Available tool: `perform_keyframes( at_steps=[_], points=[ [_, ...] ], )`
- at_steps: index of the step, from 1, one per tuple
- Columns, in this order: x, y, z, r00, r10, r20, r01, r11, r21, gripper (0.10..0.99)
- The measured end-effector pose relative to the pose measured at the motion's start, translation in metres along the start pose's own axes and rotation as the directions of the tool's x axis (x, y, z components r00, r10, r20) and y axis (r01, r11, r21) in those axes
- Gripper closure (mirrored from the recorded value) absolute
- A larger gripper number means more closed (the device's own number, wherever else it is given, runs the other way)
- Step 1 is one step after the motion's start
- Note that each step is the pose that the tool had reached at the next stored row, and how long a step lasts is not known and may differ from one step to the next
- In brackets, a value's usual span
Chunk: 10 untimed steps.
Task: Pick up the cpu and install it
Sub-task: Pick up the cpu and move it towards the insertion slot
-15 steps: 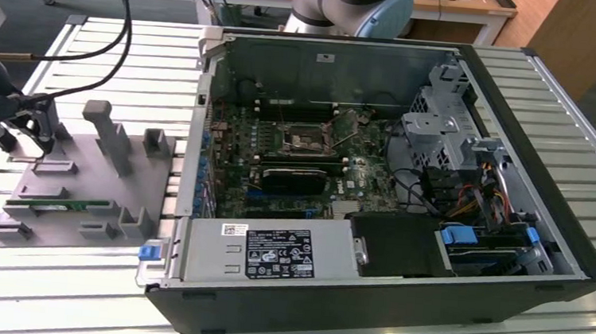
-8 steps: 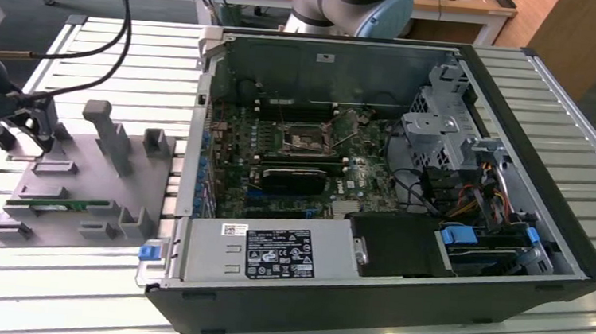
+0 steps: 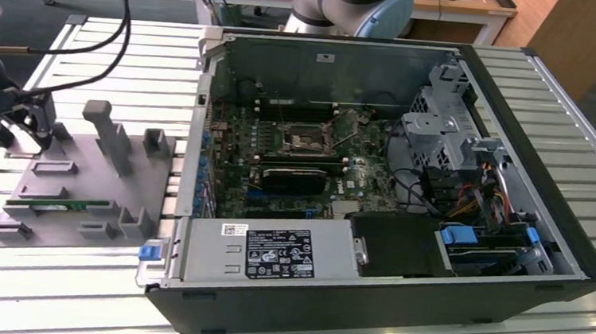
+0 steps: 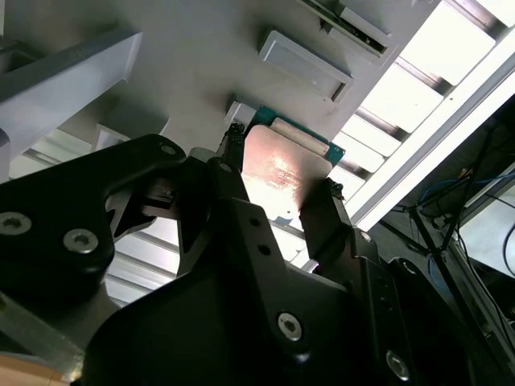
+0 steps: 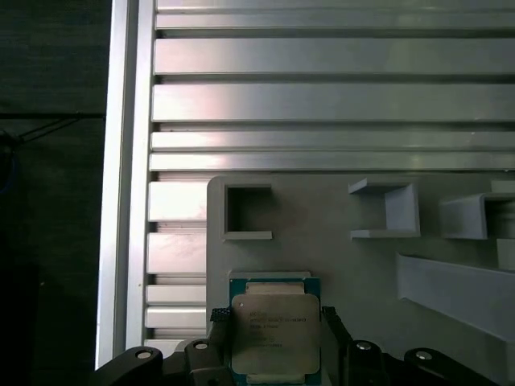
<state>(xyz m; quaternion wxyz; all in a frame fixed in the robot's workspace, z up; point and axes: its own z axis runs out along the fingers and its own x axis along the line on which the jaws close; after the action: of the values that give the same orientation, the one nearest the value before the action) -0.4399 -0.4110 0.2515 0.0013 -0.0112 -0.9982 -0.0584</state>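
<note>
The cpu (image 5: pixel 275 326), a flat square chip with a silver-grey top plate and a green rim, sits between my two black fingers (image 5: pixel 219 322), which press on its opposite edges. In the second wrist view the cpu (image 4: pixel 283 170) shows the same way, a fingertip (image 4: pixel 320 211) on each side. My gripper (image 5: pixel 275 322) is shut on it, just over the grey holder block (image 5: pixel 322 217). In the exterior view the gripper (image 3: pixel 22 133) hangs at the far left, above the block's back corner (image 3: pixel 59 166). The motherboard's open socket (image 3: pixel 308 141) lies inside the computer case.
The open computer case (image 3: pixel 373 300) takes up the middle and the exterior view's right, with drive cages and cables inside. A green memory stick (image 3: pixel 56 204) lies in the holder block, whose upright posts (image 3: pixel 109 132) rise near the gripper. A slatted metal table (image 3: pixel 75 285) carries everything.
</note>
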Motion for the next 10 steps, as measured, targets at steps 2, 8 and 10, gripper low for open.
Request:
perform_keyframes(
  at_steps=[2,8,10],
  points=[
    [0.0,0.0003,-0.0015,1.0,0.0,-0.0001,0.0,1.0,0.0,0.553],
    [0.0,0.001,-0.005,1.0,0.0,-0.0001,0.0,1.0,0.0,0.553],
    [0.0001,0.0013,-0.0061,1.0,0.0,-0.0001,0.0,1.0,0.0,0.553]
  ],
)
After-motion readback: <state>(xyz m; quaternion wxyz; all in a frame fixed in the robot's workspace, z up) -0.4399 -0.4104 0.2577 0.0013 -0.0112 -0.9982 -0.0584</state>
